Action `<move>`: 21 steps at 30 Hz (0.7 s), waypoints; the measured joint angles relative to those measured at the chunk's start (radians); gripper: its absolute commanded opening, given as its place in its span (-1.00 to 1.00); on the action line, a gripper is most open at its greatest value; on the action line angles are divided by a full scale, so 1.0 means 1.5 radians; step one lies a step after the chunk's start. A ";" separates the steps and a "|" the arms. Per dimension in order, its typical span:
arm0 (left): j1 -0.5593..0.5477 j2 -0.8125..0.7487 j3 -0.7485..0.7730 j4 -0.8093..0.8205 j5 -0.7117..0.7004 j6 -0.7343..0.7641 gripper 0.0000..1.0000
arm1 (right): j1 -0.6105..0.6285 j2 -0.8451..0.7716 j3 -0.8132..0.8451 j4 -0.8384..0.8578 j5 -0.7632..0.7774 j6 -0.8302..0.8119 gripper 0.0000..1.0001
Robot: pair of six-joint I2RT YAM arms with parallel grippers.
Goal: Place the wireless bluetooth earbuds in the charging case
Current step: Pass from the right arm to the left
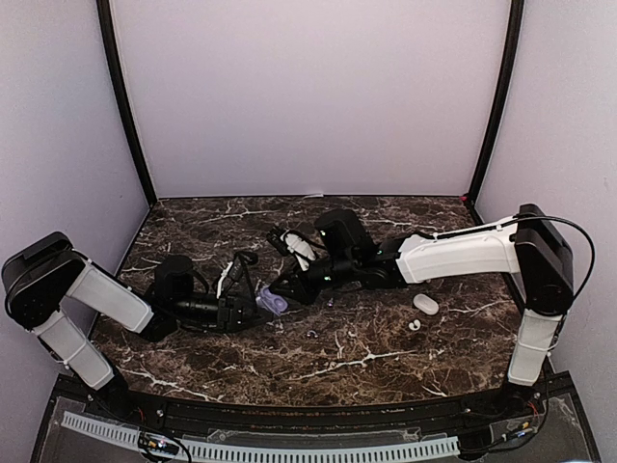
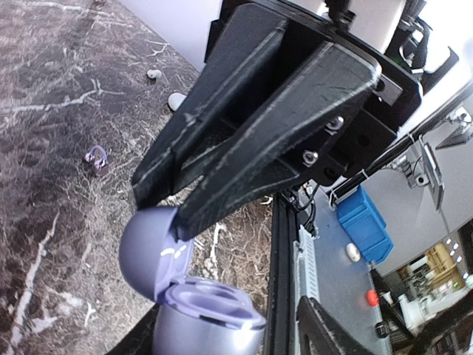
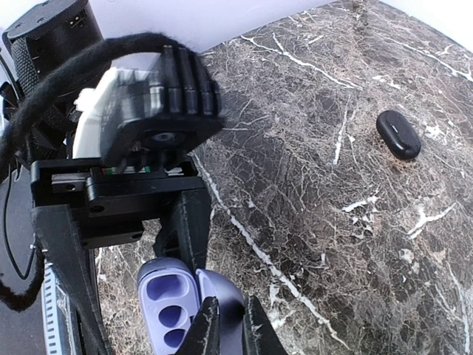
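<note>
My left gripper (image 1: 253,307) is half open around the body of a lavender oval charging case (image 1: 271,303), which is held upright at the table's middle left. The case (image 3: 166,307) is open and its slots are empty. My right gripper (image 1: 285,289) has come in from the right. Its fingers (image 3: 209,329) stand close together on the raised lid (image 2: 148,248). One glossy white earbud (image 1: 415,325) lies on the table at the right and also shows in the left wrist view (image 2: 153,74). The black earbuds are out of view.
A white oval case (image 1: 425,304) lies just behind the white bud. A small purple object (image 2: 96,159) lies on the marble near the held case. A shut black oval case (image 3: 398,134) lies apart on the marble table (image 1: 386,367).
</note>
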 measured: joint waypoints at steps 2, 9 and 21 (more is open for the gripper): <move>0.000 0.000 0.000 0.001 0.000 -0.003 -0.16 | 0.000 0.000 0.000 0.000 -0.003 0.000 -0.78; 0.000 0.000 0.000 0.001 0.001 0.002 -0.33 | 0.001 0.000 0.000 0.004 -0.007 0.000 -0.78; 0.000 0.001 0.000 0.001 -0.001 0.001 -0.42 | 0.004 -0.006 -0.013 0.012 0.008 0.001 -0.64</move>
